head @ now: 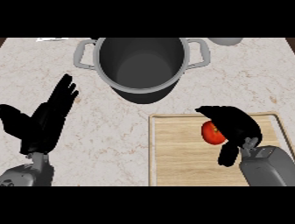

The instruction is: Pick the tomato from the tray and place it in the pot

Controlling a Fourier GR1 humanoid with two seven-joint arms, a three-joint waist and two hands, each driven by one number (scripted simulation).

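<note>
Right hand (235, 127) open at tomato (212, 133) over tray (175, 157); left hand (43, 120) resting, fingers straight.

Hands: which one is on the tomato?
The right hand, over the wooden tray, reaches over the red tomato with its fingers still extended. The left hand rests open on the bare counter, left of the pot, holding nothing.

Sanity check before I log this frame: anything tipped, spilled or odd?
Nothing stands out. Pot upright, tray flat on the counter, right hand still open over the tomato, left hand open at left.
</note>
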